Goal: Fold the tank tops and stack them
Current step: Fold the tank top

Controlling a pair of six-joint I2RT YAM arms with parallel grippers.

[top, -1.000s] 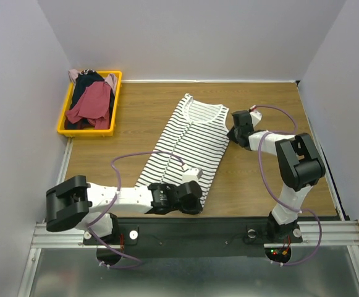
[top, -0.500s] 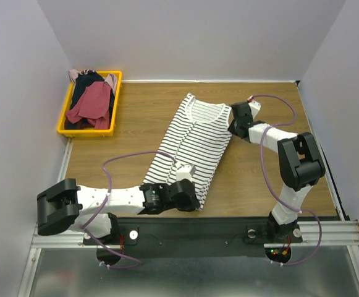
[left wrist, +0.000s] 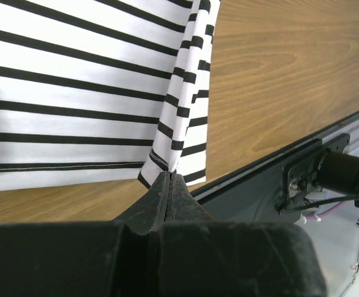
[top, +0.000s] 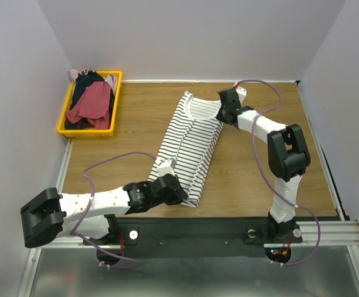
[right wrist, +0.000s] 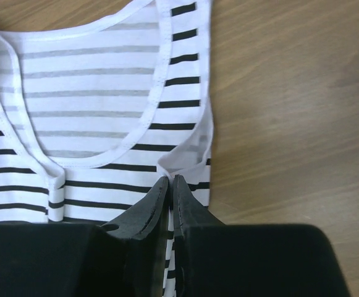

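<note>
- At the far left, the yellow basket [top: 85, 132] holds the other tank tops [top: 91, 102], well apart from both arms.
- The left end effector [top: 170, 185] is pinched closed on the near hem of the striped tank top [top: 188, 139].
- That top lies on the surface [top: 247, 173], with its long axis running near to far.
- The right end effector [top: 224, 111] is clamped on the far armhole edge, so the fold likely goes leftward across that axis.

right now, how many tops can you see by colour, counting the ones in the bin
striped tank top: 1, white with black stripes
dark red top: 1, in the yellow bin
dark navy top: 1, in the bin
pale pink top: 1, in the bin
total: 4; the tangled pile may hide more
</note>
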